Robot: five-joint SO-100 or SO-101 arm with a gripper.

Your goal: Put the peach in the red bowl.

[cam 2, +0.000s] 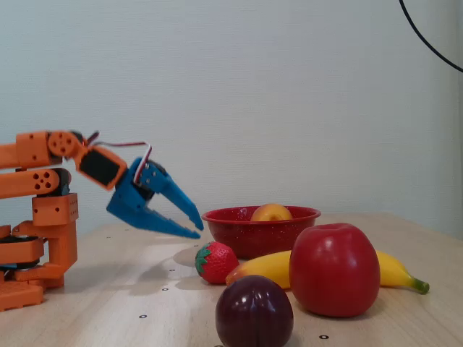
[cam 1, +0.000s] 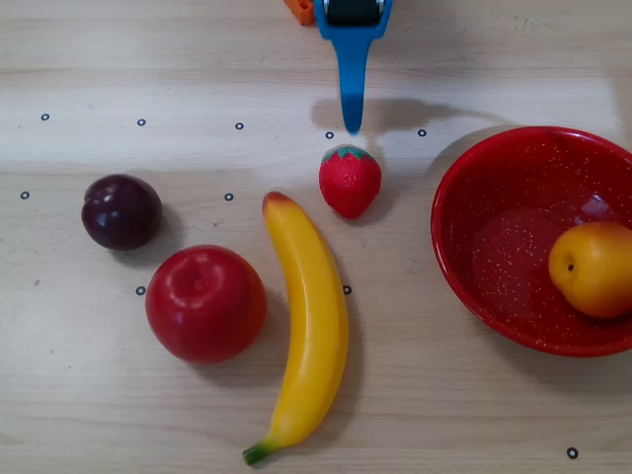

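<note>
The peach (cam 1: pixel 595 269) lies inside the red bowl (cam 1: pixel 494 227) at the right of the overhead view, against the bowl's right side. In the fixed view the peach (cam 2: pixel 271 212) just shows above the rim of the bowl (cam 2: pixel 246 238). My blue gripper (cam 1: pixel 352 126) is at the top centre of the overhead view, just above the strawberry and left of the bowl. In the fixed view the gripper (cam 2: pixel 198 230) hangs over the table left of the bowl, its fingertips nearly together, holding nothing.
A strawberry (cam 1: pixel 350 180), a banana (cam 1: pixel 309 326), a red apple (cam 1: pixel 205 303) and a dark plum (cam 1: pixel 121 211) lie on the wooden table left of the bowl. The orange arm base (cam 2: pixel 36 238) stands at the left of the fixed view.
</note>
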